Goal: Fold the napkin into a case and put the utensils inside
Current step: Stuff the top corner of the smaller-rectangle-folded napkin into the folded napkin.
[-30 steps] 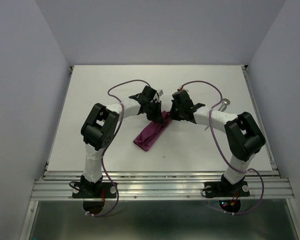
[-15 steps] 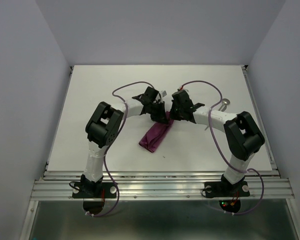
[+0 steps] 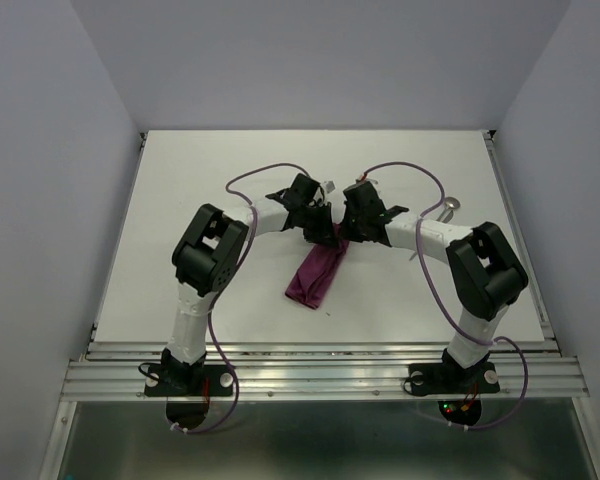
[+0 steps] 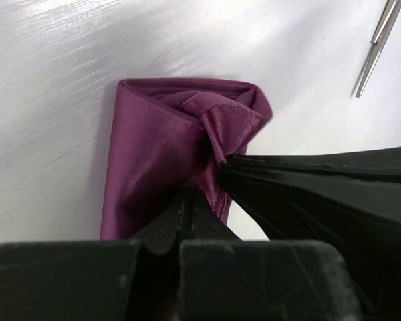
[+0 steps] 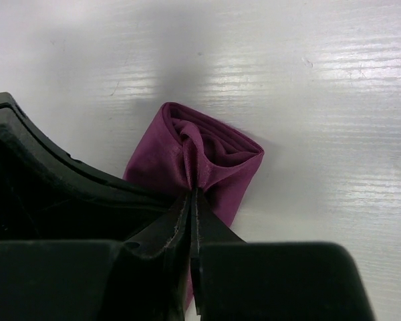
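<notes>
The plum-purple napkin [image 3: 316, 274] lies folded into a narrow strip on the white table, running from the grippers toward the near edge. My left gripper [image 3: 325, 232] is shut on a pinch of cloth [image 4: 217, 130] at the strip's far end. Right beside it, my right gripper [image 3: 348, 236] is shut on a ridge of the same cloth [image 5: 199, 160]. The strip's folded layers gape open [image 5: 220, 144]. A silver spoon [image 3: 447, 208] lies at the right, clear of both grippers. A slender silver handle [image 4: 377, 43] shows in the corner of the left wrist view.
The right gripper's black body [image 4: 321, 190] fills the right of the left wrist view, and the left gripper's body [image 5: 47, 194] fills the left of the right wrist view. Purple cables [image 3: 255, 172] loop over both arms. Grey walls enclose the table [image 3: 180, 200].
The napkin's near end has swung right, so the strip lies steeper and narrower. The left arm's elbow has shifted right. Both grippers keep their hold on the far end.
</notes>
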{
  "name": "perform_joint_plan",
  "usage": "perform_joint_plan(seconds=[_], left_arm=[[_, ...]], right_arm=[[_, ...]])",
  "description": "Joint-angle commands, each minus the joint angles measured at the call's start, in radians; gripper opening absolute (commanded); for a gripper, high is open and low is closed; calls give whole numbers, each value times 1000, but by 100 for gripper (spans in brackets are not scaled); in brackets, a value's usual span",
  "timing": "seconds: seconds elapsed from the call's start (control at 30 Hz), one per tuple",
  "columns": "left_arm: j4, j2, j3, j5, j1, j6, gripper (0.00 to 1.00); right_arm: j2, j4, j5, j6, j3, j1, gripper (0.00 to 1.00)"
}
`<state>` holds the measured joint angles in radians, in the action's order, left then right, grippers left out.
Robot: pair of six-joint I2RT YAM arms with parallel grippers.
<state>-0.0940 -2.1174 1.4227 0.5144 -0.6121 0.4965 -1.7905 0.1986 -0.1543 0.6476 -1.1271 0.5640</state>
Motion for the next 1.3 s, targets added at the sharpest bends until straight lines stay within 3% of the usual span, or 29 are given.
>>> perform_joint_plan(seconds=[0.0,0.13,0.53,0.8,1.27], left_arm=[[-10,108,21,-31,-9,-18,0],[-41,146,12,-42,-8,-32,0],[-88,217,-61,-106,-2,-39,0],[-128,220,-84,-165,-2,-55,0],[-116,171,-96,-128,-11,-56,0]], right_arm=[[-18,19,-34,0,-33,10,7],[-27,19,-30,3,-39,10,12],[60,38,-57,-26,-37,10,40],[115,47,-83,-25,19,10,41],[66,44,-53,-9,35,10,41]])
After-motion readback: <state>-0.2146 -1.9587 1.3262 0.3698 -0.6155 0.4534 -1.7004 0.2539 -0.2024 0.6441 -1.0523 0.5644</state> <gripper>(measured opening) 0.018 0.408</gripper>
